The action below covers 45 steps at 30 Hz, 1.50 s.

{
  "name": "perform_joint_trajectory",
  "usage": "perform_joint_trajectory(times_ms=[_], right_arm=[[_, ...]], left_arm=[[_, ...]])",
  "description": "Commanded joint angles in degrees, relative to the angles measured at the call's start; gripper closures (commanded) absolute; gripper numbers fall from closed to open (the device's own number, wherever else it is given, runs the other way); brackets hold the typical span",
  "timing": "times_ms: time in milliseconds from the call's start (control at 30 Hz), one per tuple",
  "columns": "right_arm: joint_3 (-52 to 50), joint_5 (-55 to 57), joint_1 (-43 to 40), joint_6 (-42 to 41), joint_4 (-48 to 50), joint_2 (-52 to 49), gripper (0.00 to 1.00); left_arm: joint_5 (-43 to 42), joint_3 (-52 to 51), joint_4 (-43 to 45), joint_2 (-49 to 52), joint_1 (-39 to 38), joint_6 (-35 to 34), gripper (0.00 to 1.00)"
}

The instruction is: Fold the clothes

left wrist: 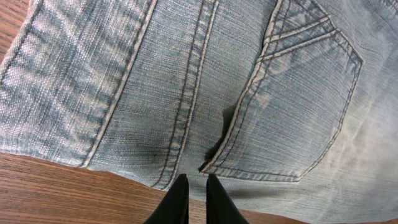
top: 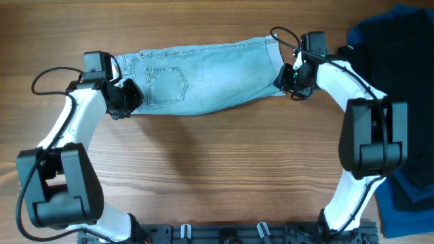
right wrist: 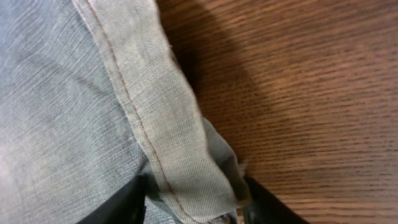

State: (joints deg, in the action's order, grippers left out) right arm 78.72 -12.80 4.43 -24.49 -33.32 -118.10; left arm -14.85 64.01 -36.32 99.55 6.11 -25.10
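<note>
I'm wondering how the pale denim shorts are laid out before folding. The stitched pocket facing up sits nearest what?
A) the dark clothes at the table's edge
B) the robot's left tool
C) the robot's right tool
B: the pocket is at the end of the denim shorts by the left tool, and the left wrist view shows it just beyond that tool's tips.
</note>
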Motion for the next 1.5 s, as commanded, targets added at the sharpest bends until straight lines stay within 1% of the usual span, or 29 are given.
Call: perform_joint_trajectory(times_ms=[0,267,367,433,533,567,700,767,800,867,933,1033,1133,1200,1267,1467], right_arm=[[-0.48,0.94,0.87,-1.60,0.44,-1.70,0.52],[-0.48,0.33,1.57,-2.43,-0.02,-1.70,0.53],[-0.48,0.33,2.43,-2.47,0.50,-1.70,0.64],[-0.48,0.33,3.04,-2.49,1.14,-1.70,0.78],[-0.48,1.14,3.28,-2.51,1.18,-1.70,0.90],[-0.48,1.33,3.28,-2.49,1.16,-1.70,0.96],[-0.48,4.07,3.21,-2.29,0.94,-1.70,0.96],[-0.39,4.02,3.19,1.62,1.09,-1.68,0.96],[-0.37,4.02,3.13,3.10,1.03,-1.64,0.96],[-0.33,4.04,2.78,5.07,0.68,-1.57,0.96],[-0.28,4.04,1.90,5.27,0.11,-1.27,0.95],[-0.28,3.85,-0.96,6.91,-1.36,0.85,0.96],[-0.28,3.80,-2.93,10.51,-3.50,4.17,0.96],[-0.28,3.89,-3.74,14.16,-5.68,7.13,0.96],[-0.28,4.04,-4.11,15.76,-7.61,9.94,0.96],[-0.28,3.98,-4.02,19.67,-12.17,17.46,0.96]], left_arm=[[-0.09,0.50,0.00,0.55,0.11,0.85,0.89],[-0.11,0.50,0.00,0.55,0.11,0.85,0.89],[-0.11,0.50,0.00,0.55,0.11,0.85,0.89],[-0.11,0.50,0.00,0.55,0.11,0.85,0.89],[-0.09,0.50,0.00,0.55,0.11,0.85,0.89],[-0.09,0.50,0.00,0.55,0.11,0.85,0.89],[-0.11,0.50,0.00,0.55,0.11,0.85,0.91],[-0.26,0.50,0.02,0.55,0.11,0.85,0.96],[-0.92,0.50,0.11,0.55,0.11,0.85,0.96],[-3.54,0.50,1.07,0.31,0.13,0.87,0.96],[-7.06,0.50,2.23,-0.72,0.13,0.87,0.96],[-13.14,0.50,3.74,-4.57,0.11,0.83,0.96],[-14.51,0.50,5.64,-7.50,-0.63,-0.96,0.95],[-14.51,0.50,7.30,-8.94,-2.25,-1.31,0.95],[-14.49,0.50,9.07,-9.22,-4.46,-1.88,0.93],[-13.81,0.50,14.21,-7.78,-12.98,-8.13,0.92]])
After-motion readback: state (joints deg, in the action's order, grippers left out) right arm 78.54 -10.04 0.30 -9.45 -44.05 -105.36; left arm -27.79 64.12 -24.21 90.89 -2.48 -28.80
